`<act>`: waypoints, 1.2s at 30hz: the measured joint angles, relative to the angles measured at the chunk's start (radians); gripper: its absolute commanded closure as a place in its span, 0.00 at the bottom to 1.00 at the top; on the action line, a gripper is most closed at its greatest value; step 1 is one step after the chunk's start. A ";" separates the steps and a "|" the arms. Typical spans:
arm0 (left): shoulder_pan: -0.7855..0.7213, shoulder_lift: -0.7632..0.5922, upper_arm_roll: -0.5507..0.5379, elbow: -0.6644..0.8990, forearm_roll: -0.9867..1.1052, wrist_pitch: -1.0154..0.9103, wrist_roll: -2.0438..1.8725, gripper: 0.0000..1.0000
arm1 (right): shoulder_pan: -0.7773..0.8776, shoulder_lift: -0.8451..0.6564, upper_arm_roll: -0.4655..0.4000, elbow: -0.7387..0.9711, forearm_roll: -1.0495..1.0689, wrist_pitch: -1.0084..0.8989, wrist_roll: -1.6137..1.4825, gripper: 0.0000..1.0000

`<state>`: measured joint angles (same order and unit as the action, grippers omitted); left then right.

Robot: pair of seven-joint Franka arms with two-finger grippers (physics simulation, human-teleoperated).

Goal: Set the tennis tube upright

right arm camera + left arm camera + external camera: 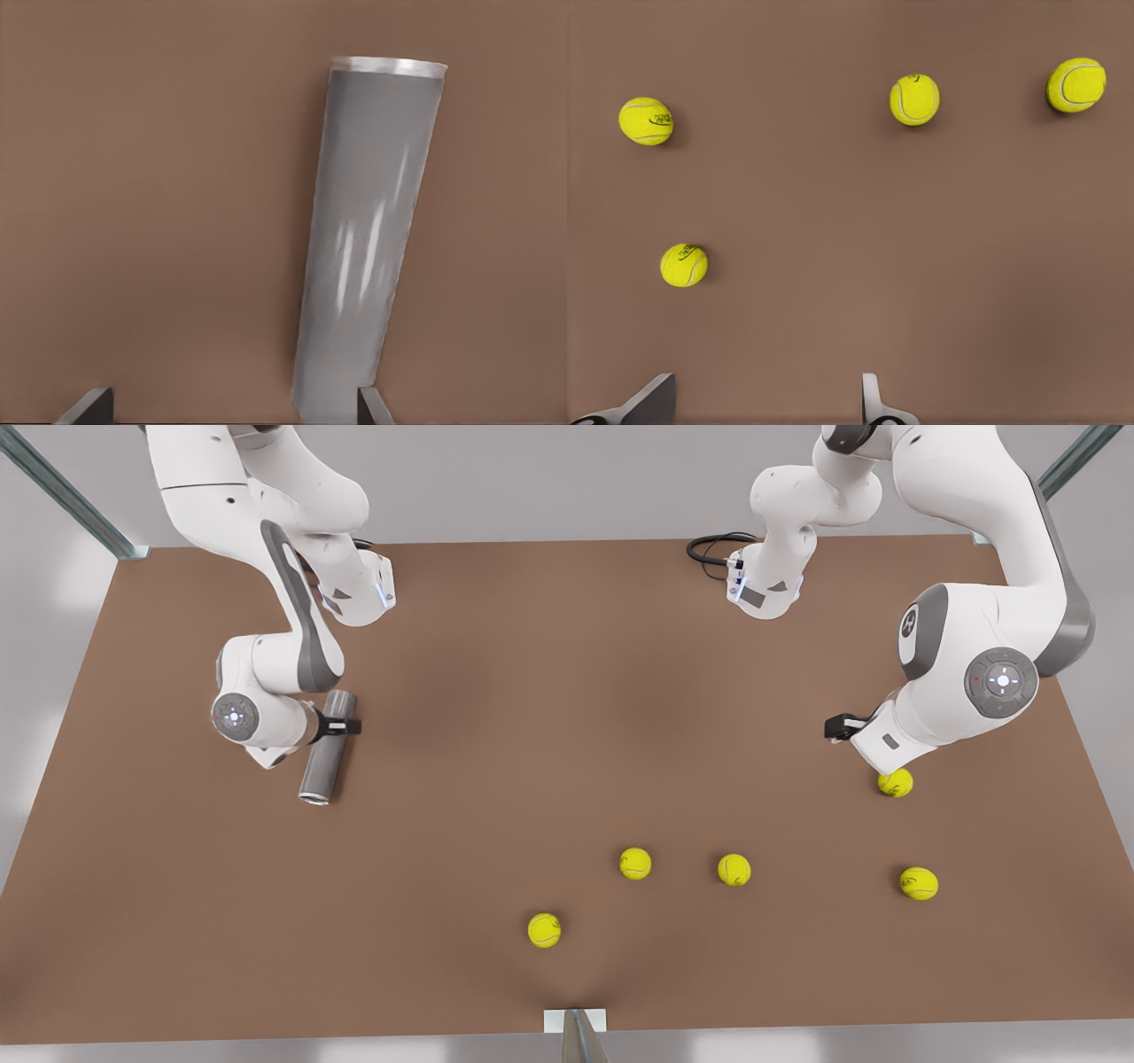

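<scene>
Right hand [347, 727]: fingers spread wide, one beside the tube, not clamped.
Tube [327, 747]: smooth grey metallic cylinder, silvery rim, lying on table [496, 691].
Left hand [762, 412]: released, over fuzzy yellow balls [914, 98].

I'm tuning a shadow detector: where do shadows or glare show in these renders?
Front view: soft dark patches on the table. Left wrist view: each ball casts a small shadow to one side. Right wrist view: pale glare streaks run along the tube, and its rim shines bright.
</scene>
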<state>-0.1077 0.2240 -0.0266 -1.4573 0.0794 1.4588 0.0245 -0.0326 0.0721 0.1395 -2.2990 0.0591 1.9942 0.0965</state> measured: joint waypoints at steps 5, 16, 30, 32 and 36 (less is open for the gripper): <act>0.001 0.000 -0.001 0.000 0.000 0.000 0.000 0.00 | -0.057 0.002 -0.001 -0.060 -0.001 0.059 0.023 0.00; 0.000 0.001 -0.001 -0.001 -0.001 -0.002 0.002 0.00 | -0.104 0.099 -0.001 -0.084 -0.007 0.166 0.150 0.00; -0.001 0.007 -0.001 -0.002 -0.002 -0.002 0.002 0.00 | -0.153 0.166 0.000 -0.100 -0.007 0.225 0.127 0.00; -0.001 0.008 -0.001 -0.002 -0.002 -0.002 0.002 0.00 | -0.159 0.183 0.000 -0.101 -0.007 0.239 0.126 0.00; -0.001 0.008 -0.001 -0.002 -0.003 -0.002 0.002 0.00 | -0.164 0.198 0.000 -0.101 -0.007 0.243 0.124 0.00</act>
<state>-0.1089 0.2317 -0.0276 -1.4588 0.0767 1.4573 0.0261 -0.1966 0.2697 0.1392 -2.4002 0.0521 2.2370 0.2209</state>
